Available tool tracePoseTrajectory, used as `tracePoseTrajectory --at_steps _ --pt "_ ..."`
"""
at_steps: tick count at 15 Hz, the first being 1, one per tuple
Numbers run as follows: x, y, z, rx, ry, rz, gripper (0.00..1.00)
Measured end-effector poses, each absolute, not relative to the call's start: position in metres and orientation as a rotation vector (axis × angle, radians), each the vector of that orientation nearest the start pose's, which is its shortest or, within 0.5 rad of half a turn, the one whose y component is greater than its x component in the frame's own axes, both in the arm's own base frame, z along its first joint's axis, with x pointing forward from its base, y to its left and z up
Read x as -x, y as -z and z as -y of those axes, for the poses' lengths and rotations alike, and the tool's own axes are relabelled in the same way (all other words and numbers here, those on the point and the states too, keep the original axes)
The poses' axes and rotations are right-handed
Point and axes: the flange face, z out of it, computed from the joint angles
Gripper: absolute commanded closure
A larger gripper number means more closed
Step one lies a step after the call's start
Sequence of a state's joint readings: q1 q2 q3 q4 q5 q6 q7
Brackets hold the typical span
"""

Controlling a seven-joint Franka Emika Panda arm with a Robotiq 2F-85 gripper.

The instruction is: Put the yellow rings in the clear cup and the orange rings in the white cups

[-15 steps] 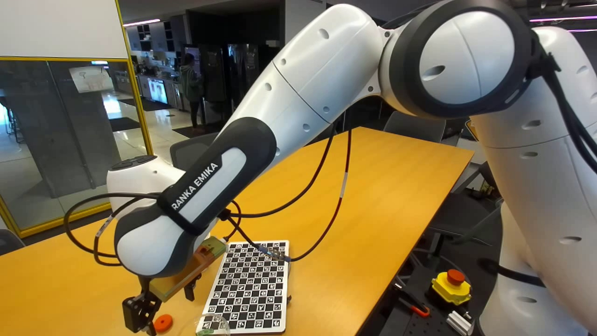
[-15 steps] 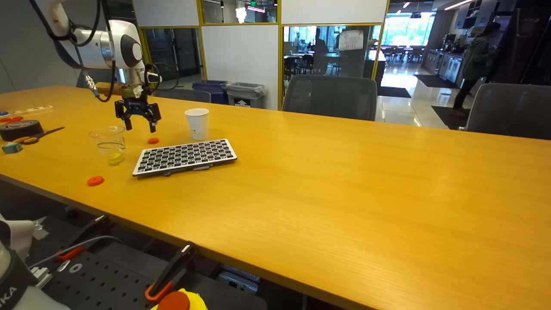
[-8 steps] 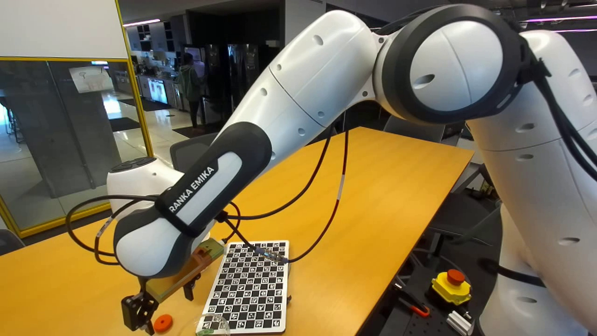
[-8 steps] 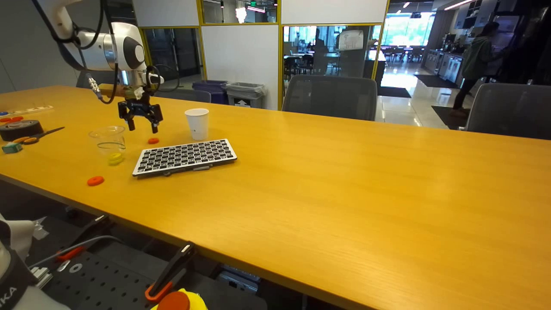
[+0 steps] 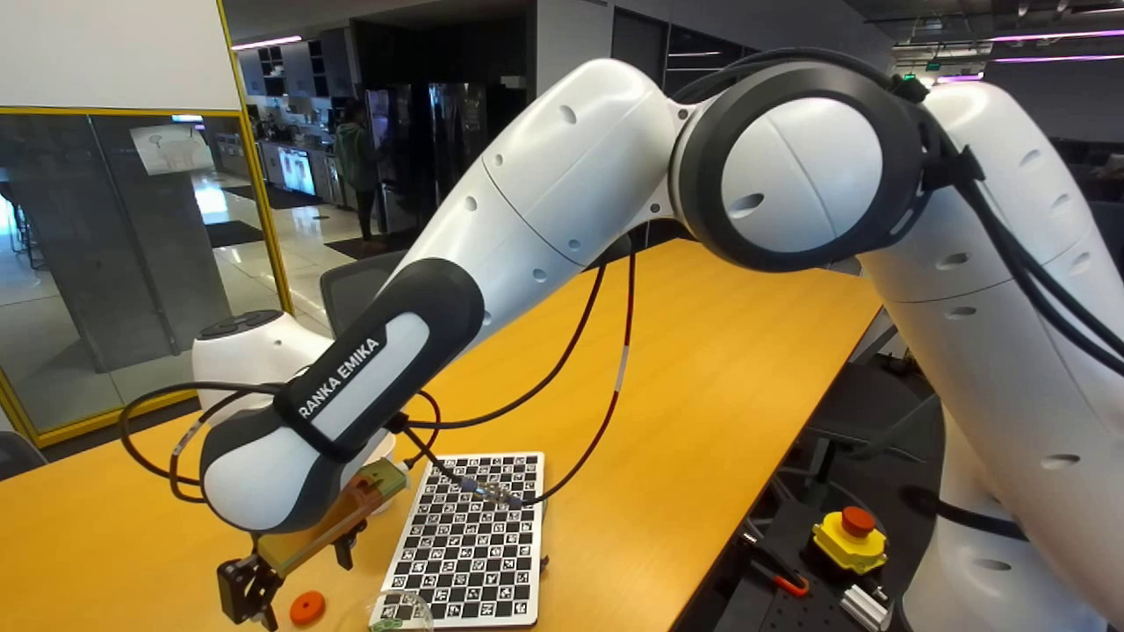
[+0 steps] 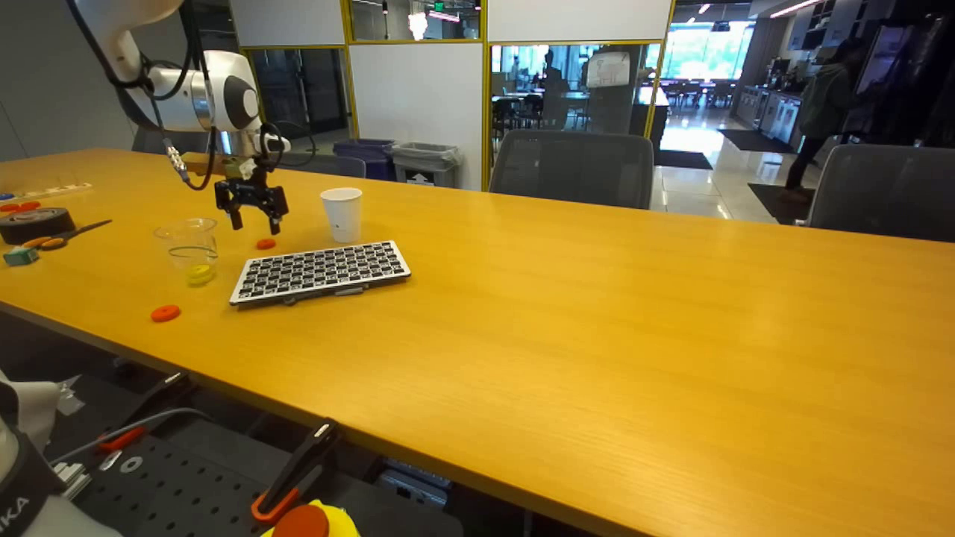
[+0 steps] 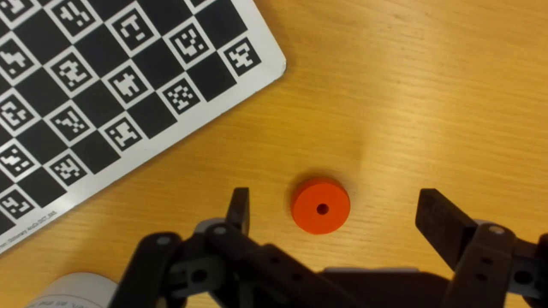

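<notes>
My gripper [image 6: 256, 224] is open and empty above an orange ring [image 6: 265, 244] on the table. In the wrist view the orange ring [image 7: 321, 206] lies between the spread fingertips [image 7: 335, 203], nearer the left one, untouched. It also shows in an exterior view [image 5: 307, 607]. A second orange ring [image 6: 166, 313] lies nearer the table's front edge. Yellow rings [image 6: 200, 275] show at the base of the clear cup [image 6: 186, 237]; they seem to be inside it. The white cup [image 6: 343, 215] stands upright behind the board; the wrist view shows part of it [image 7: 79, 293].
A checkered board [image 6: 321, 272] lies beside the ring and cups. At the far left are a black tape roll [image 6: 36, 225], scissors [image 6: 71, 235], a green block [image 6: 21, 256], more orange-red pieces [image 6: 30, 206] and a pale strip [image 6: 63, 191].
My gripper has come down a little and shifted over the orange ring, staying open. The rings and cups have not moved.
</notes>
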State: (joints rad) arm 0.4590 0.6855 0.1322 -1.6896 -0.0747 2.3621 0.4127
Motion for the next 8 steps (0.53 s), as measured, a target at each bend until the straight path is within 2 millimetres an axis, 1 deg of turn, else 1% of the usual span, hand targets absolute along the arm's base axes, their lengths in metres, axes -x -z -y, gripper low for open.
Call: tracePoseTrajectory --at_steps 8 --pt "-0.577 -0.177 -0.367 3.115 -0.055 0.276 0.0"
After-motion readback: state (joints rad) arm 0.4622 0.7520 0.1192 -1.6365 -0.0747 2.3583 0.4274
